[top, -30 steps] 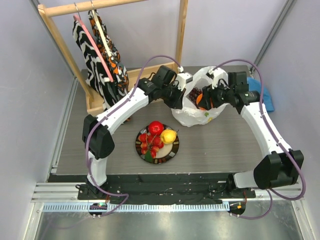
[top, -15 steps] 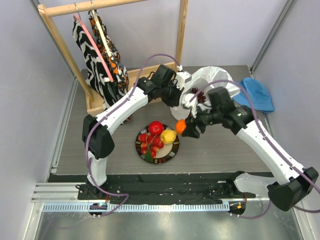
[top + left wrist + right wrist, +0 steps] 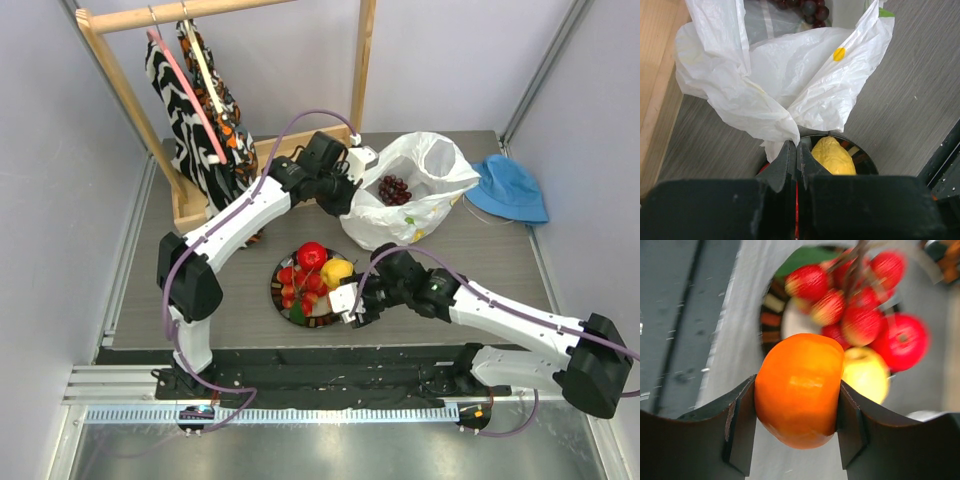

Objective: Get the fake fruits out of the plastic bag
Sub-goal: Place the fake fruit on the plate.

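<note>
The white plastic bag [image 3: 425, 175] stands at the back of the table with the dark grape bunch [image 3: 394, 189] inside. My left gripper [image 3: 352, 198] is shut on a fold of the bag's [image 3: 790, 85] near edge, seen in the left wrist view [image 3: 796, 149]; the grapes [image 3: 807, 7] show at the top there. My right gripper [image 3: 345, 300] is shut on the orange [image 3: 797, 390], just off the plate's near right rim. The plate [image 3: 345, 300] holds the red apple [image 3: 312, 255], the lemon [image 3: 337, 272] and the red berries [image 3: 298, 285]. The orange is hidden in the top view.
A blue hat [image 3: 508, 188] lies right of the bag. A wooden clothes rack [image 3: 195, 205] with patterned garments [image 3: 195, 110] stands at the back left. The table's front edge runs just below the plate.
My right gripper has carried the orange out of the bag, down and left to the plate's edge. The left gripper has kept its hold on the bag, and the bag's mouth has opened.
</note>
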`<action>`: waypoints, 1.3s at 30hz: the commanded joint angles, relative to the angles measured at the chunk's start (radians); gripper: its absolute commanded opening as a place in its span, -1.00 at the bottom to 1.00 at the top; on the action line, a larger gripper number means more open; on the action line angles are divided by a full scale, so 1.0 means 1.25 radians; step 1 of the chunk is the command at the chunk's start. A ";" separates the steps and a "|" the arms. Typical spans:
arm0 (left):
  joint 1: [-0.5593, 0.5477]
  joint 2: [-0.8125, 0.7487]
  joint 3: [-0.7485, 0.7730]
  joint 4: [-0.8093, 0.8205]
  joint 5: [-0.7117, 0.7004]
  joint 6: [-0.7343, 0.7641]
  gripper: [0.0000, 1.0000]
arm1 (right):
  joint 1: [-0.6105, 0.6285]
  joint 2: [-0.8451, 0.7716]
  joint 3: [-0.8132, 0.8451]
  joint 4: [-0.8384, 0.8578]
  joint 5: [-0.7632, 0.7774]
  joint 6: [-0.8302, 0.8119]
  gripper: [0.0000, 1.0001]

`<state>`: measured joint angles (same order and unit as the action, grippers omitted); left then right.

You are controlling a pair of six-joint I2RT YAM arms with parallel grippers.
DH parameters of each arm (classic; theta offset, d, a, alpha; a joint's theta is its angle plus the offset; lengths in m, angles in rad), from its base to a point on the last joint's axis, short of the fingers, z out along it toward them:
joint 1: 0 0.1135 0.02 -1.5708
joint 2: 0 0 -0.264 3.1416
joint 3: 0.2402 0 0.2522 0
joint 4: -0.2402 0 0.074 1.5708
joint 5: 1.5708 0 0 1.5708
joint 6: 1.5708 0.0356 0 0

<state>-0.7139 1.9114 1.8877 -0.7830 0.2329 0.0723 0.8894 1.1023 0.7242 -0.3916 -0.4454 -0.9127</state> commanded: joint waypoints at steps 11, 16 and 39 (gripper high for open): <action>0.010 -0.053 -0.013 0.001 -0.012 0.026 -1.00 | 0.009 0.093 -0.028 0.226 -0.035 -0.216 -0.24; 0.010 -0.055 -0.015 0.001 -0.012 0.026 -1.00 | 0.009 0.093 -0.031 0.225 -0.051 -0.236 -0.24; 0.010 -0.052 -0.033 0.003 0.015 0.008 -1.00 | 0.014 0.119 -0.246 0.604 0.058 -0.286 0.67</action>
<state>-0.7063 1.9026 1.8542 -0.7834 0.2291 0.0868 0.9016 1.3201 0.4580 0.2451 -0.3962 -1.2804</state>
